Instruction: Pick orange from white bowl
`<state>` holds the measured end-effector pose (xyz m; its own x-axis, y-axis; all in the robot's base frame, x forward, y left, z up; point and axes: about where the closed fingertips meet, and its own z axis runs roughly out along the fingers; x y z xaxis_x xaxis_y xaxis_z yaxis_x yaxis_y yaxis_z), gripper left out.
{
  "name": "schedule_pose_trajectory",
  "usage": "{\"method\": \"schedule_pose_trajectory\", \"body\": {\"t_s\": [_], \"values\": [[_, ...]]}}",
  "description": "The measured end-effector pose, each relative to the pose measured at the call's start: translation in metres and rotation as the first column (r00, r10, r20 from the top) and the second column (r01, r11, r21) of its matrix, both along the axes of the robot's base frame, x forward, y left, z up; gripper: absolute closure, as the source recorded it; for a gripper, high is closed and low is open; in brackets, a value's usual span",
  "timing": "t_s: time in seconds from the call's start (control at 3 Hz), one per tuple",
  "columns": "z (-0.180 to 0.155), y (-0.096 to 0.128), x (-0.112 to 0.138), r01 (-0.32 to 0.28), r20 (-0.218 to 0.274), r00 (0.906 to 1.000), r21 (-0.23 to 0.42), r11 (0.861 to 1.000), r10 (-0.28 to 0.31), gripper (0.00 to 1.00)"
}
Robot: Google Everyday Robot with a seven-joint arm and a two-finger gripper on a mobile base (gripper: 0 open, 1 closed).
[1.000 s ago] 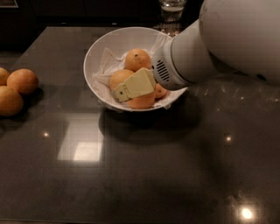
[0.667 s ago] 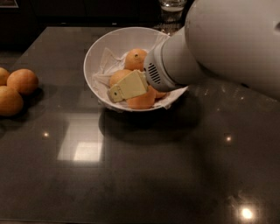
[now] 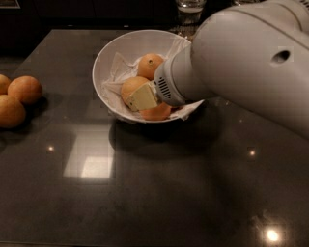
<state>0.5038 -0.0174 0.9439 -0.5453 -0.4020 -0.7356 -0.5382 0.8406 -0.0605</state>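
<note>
The white bowl (image 3: 104, 58), lined with crumpled white paper, stands on the dark table at the back centre. It holds four oranges. The orange (image 3: 131, 87), with smooth even skin, lies in the middle. An orange with a dark stem dot (image 3: 148, 65) lies behind it. A third orange (image 3: 155, 113) sits at the front, partly hidden. My gripper (image 3: 144, 98) reaches in from the right and sits down in the bowl, against the smooth orange's right front side and above the third one. The big white arm (image 3: 241, 62) hides the bowl's right side.
Three loose oranges (image 3: 24, 89) lie on the table at the left edge. A clear glass (image 3: 189, 8) stands behind the bowl at the back edge. The dark glossy tabletop (image 3: 145, 193) stretches toward the front.
The arm has swung closer and to the left, covering more of the bowl's right side. The gripper has shifted slightly left and lower among the oranges.
</note>
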Motion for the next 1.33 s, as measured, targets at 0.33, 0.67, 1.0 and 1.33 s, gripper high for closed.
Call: {"method": "schedule_pose_trajectory", "body": {"t_s": [0.33, 0.67, 1.0, 1.33], "values": [[-0.008, 0.0, 0.006, 0.01, 0.01, 0.9999, -0.01, 1.0, -0.01, 0.28], [-0.015, -0.002, 0.01, 0.026, 0.011, 0.9996, -0.021, 0.999, -0.026, 0.28], [-0.02, -0.002, 0.013, 0.049, 0.005, 0.9988, -0.034, 0.998, -0.049, 0.29], [-0.025, -0.004, 0.017, 0.079, -0.002, 0.9968, -0.044, 0.996, -0.079, 0.28]]}}
